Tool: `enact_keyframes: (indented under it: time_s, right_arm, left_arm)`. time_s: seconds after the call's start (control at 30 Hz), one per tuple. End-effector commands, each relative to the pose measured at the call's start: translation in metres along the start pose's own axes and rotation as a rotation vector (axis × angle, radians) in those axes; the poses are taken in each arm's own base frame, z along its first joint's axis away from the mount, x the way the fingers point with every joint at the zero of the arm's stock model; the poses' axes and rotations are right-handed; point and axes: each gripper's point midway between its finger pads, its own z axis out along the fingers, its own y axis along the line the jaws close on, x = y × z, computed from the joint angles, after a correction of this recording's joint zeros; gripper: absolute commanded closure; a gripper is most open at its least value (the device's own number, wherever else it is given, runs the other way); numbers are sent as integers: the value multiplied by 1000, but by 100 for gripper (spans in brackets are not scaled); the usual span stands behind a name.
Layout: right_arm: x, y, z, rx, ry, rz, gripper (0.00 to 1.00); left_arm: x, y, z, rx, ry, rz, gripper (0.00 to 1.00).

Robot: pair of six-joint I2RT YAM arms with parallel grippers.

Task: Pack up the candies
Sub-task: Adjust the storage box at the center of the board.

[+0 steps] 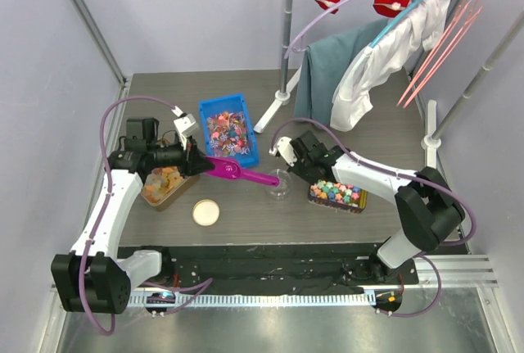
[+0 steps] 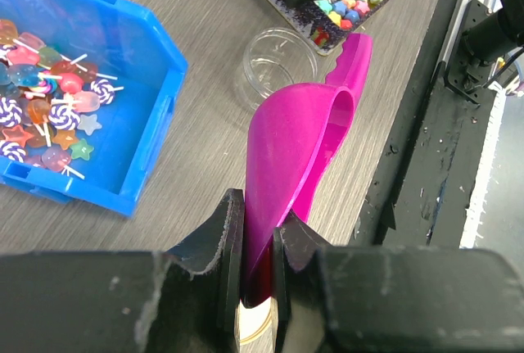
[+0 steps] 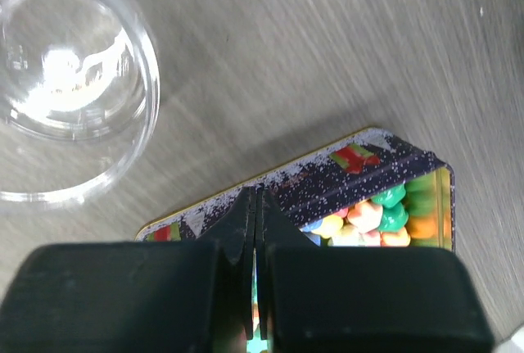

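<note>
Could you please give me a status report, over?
Left gripper shut on scoop. Right gripper shut on rim of candy tin. Candies in blue bin, nothing blocking it.

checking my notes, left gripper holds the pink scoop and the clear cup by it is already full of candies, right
Not quite. The cup is empty, as the right wrist view shows plainly. The rest stands: the left gripper does hold the scoop, and the cup sits by the scoop's far end.
</note>
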Motion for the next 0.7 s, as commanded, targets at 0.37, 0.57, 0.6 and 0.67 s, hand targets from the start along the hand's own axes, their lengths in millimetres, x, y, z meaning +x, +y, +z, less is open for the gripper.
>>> enact_keyframes:
  time_s: [0.37,0.57,0.6,0.67]
  right_arm:
    - [33,2,-51,-19,64,-56,99]
    - [23,43,-96,-294,-8,-119,98]
    - [26,53,-98,-334,-10,-154,98]
    - [43,69,-97,-381,32,-188,98]
  left_arm:
    - [-11,-8,-6,29,-60,27,100]
    - [-11,-7,-6,31,-63,21,100]
    - [-10,-5,-6,29,-62,17,100]
    - [-9,-4,-5,26,-58,13,100]
